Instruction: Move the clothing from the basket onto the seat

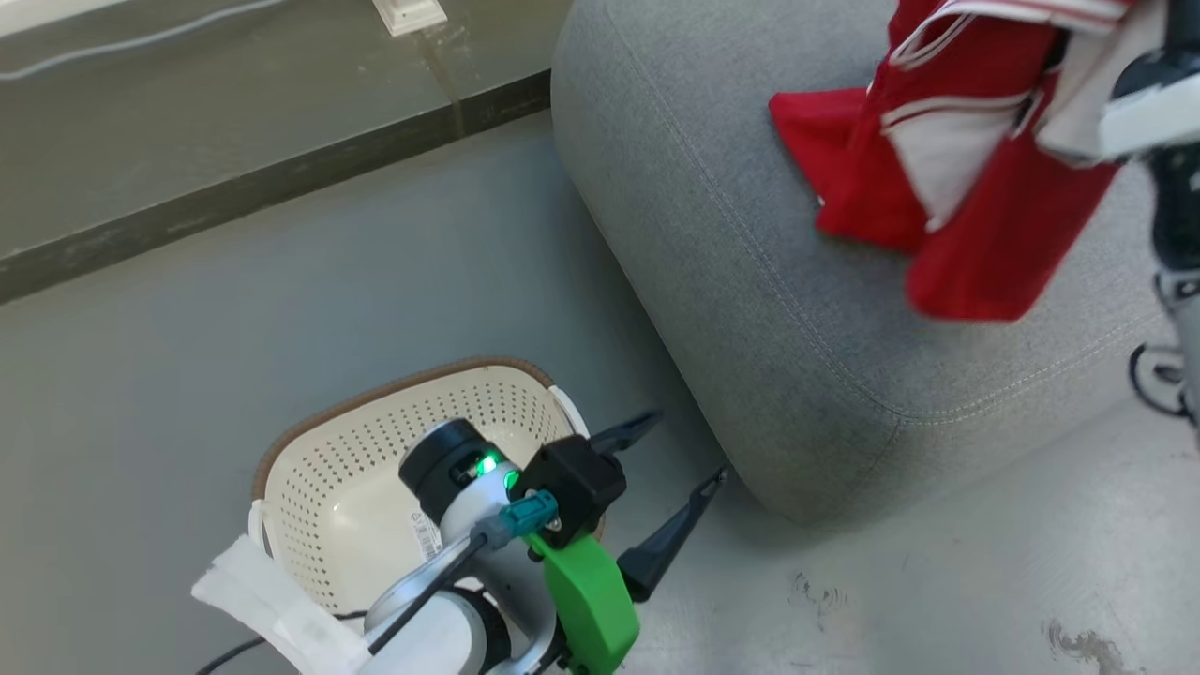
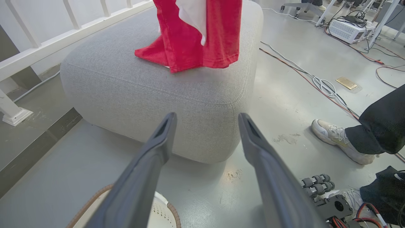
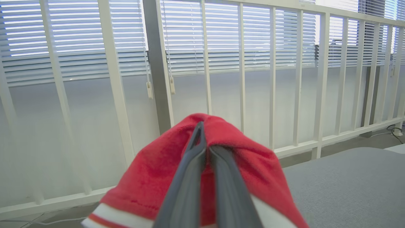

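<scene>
The red clothing with white trim hangs over the grey seat, its lower edge touching the cushion top. In the right wrist view my right gripper is shut on a fold of the clothing, with the seat below right. The cream basket stands on the floor at lower left, with just a label sticker showing inside. My left gripper hovers open beside the basket's right rim, nothing between its fingers. In the left wrist view the left gripper points at the seat and the clothing; the basket rim lies beneath.
A dark step edge runs along the floor to the left of the seat. A white railing stands behind the seat. A person's shoe and leg, cables and small gear lie on the floor to the right.
</scene>
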You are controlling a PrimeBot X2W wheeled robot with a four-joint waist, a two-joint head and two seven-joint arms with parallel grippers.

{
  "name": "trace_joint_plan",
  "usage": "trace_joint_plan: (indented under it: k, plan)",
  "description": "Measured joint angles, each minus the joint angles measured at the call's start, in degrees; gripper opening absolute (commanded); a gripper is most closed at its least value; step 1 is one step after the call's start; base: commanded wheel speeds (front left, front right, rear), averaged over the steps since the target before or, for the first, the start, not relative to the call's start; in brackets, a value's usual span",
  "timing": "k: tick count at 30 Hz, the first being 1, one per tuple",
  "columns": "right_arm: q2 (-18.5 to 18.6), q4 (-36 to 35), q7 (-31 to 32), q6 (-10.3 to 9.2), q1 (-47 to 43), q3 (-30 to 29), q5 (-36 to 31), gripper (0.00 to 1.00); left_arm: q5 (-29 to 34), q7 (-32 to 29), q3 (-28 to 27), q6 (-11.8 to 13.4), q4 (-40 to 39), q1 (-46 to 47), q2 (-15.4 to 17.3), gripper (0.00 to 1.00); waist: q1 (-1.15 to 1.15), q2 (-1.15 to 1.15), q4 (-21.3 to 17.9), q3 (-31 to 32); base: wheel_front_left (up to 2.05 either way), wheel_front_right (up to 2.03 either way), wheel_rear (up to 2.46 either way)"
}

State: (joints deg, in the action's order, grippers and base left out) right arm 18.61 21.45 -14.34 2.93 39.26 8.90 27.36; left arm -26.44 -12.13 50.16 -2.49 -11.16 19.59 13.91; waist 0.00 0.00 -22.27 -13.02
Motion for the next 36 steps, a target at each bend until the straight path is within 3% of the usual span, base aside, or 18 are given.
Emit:
trace_joint_plan:
  k: [14, 18, 28, 36]
  plan:
    - [10.0, 4.1, -0.1, -0.01, 16.8, -6.1, -0.2, 0.00, 0.5, -2.2, 0.9, -0.5, -1.6, 3.4, -0.7, 1.00, 0.00, 0.00, 2.9, -4.7, 0.00, 0.00, 0.00]
    - [11.2, 6.8, 0.1, -0.03, 18.7, -8.5, 1.4, 0.00, 0.8, -3.0, 1.3, -0.5, -2.3, 4.0, -0.8, 1.00, 0.00, 0.00, 4.2, -6.5, 0.00, 0.00, 0.00]
    - [10.7, 14.2, 0.3, 0.23, 18.9, -9.5, 4.1, 0.00, 3.0, -4.7, 1.3, -0.5, -3.5, 6.7, -0.8, 1.00, 0.01, 0.00, 7.2, -12.0, 0.00, 0.00, 0.00]
    - [7.0, 21.6, 0.8, 0.68, 16.5, -8.7, 5.1, 0.00, 3.1, -4.8, 0.4, -0.6, -3.2, 7.5, -0.2, 1.00, 0.01, 0.00, 8.7, -15.8, 0.00, 0.00, 0.00]
